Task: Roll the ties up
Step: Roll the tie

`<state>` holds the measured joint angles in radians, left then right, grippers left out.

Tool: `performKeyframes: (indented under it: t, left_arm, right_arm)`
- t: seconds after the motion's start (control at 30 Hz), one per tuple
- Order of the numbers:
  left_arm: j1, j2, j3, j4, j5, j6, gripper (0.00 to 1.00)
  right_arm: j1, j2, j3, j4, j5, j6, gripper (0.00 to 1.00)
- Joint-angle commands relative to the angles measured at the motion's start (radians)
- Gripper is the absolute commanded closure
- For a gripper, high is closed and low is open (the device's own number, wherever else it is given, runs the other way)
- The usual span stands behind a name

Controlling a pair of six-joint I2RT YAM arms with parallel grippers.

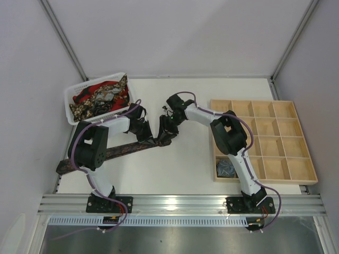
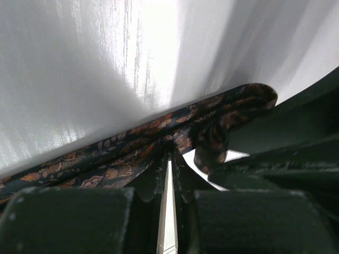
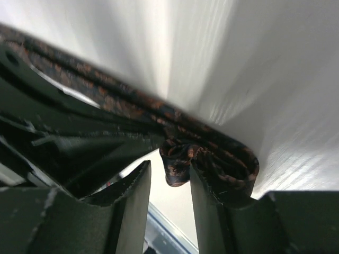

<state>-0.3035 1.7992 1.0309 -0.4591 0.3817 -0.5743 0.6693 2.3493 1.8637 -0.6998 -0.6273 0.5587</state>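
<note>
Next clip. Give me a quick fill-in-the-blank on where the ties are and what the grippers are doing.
The loose ties are heaped in a white ____.
The only rolled tie lies in the wooden tray's near-____ corner compartment.
The left gripper pinches the dark tie, while the right gripper's fingers stand ____.
Missing words: basket; left; open.

The left arm [image 1: 114,125] and the right arm [image 1: 246,169] have white links with black joints. Purple cables [image 1: 276,194] loop along both to black bases [image 1: 108,205].

Both arms low and inward; left tool [image 2: 169,159] pinched, right tool [image 3: 169,177] parted.
</note>
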Motion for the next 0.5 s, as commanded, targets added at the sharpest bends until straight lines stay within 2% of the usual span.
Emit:
performKeyframes:
  t: [0.0, 0.27, 0.47]
  left_arm:
    - [0.023, 0.0, 0.034, -0.003, 0.022, 0.008, 0.9]
    - [0.03, -0.015, 0.026, 0.013, 0.052, -0.021, 0.89]
    - [0.03, -0.024, 0.024, 0.013, 0.068, -0.024, 0.89]
  right_arm:
    - [-0.008, -0.054, -0.11, 0.107, -0.09, 0.015, 0.58]
    - [-0.048, -0.062, -0.159, 0.276, -0.196, 0.073, 0.57]
    - [-0.079, -0.048, -0.162, 0.301, -0.161, 0.119, 0.58]
